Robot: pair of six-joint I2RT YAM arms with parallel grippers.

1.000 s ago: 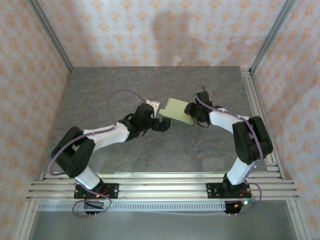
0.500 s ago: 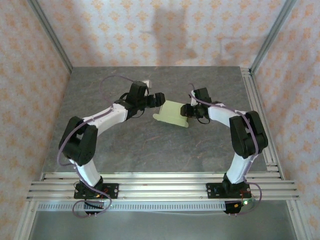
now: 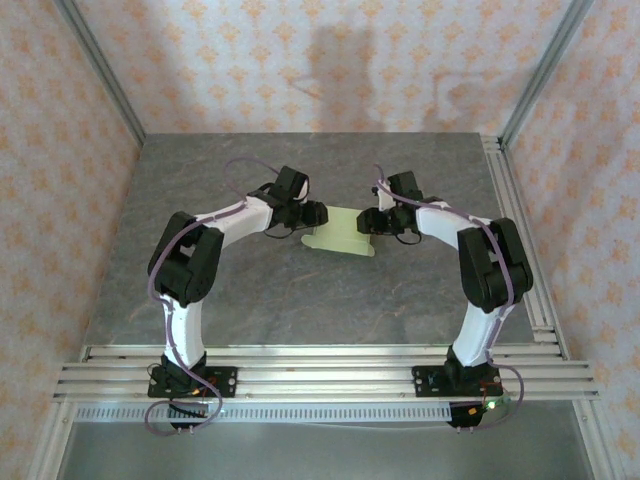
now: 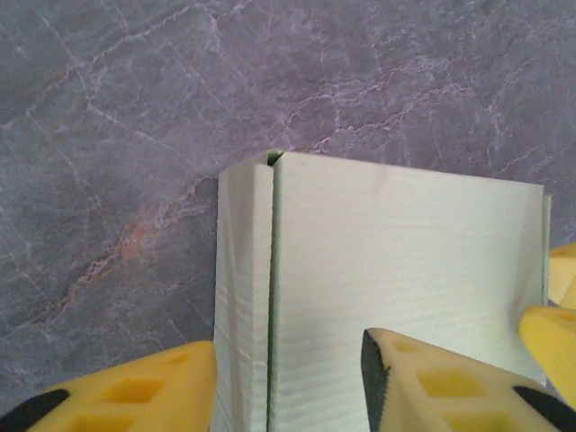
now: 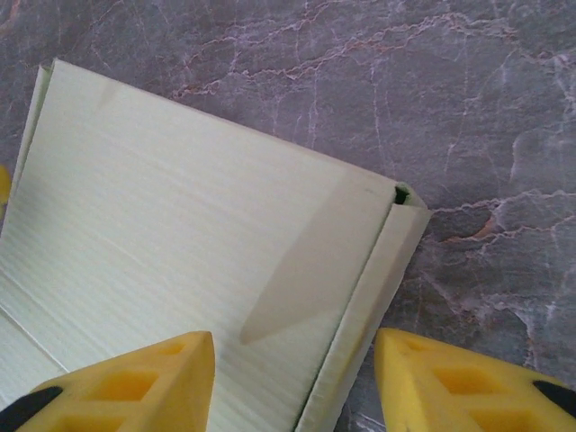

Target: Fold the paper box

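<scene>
The paper box is a flat pale yellow-green rectangle lying on the table between both arms. My left gripper is at its left end and my right gripper at its right end. In the left wrist view the box shows a folded side wall; my left gripper straddles that wall, one finger against its outside, the other finger over the broad face. In the right wrist view the box lies under my open right gripper, whose right finger stands just clear of the side wall.
The grey marbled table is walled by patterned panels with aluminium posts. A rail runs along the right edge and more rails cross the near edge. Yellow fingers of the right gripper show past the box's far end.
My left arm swung away from the near side and came in at the box's left end, its jaws narrowing. The box shifted slightly left. The right gripper stayed at the right end.
</scene>
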